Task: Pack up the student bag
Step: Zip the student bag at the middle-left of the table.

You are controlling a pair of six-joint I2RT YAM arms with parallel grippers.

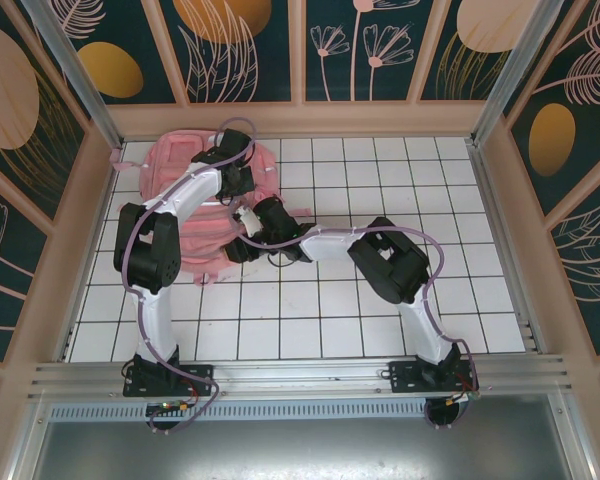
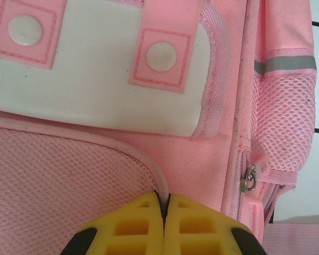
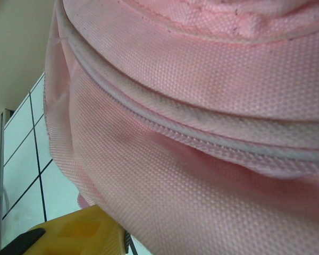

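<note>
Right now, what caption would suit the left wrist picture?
Left gripper, shut, at the edge of a mesh pocket on the pink backpack.

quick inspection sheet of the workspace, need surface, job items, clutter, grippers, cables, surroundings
surface: white tiled table, dark grid lines
job's things: student bag lying at the far left, both arms reaching onto it
clutter: nothing seen
grippers: left gripper shut, tips at a mesh pocket seam on the bag; right gripper close against the bag's side, part open
cables: purple cables run along both arms
surroundings: teal floral wall panels; metal rail at the near edge
</note>
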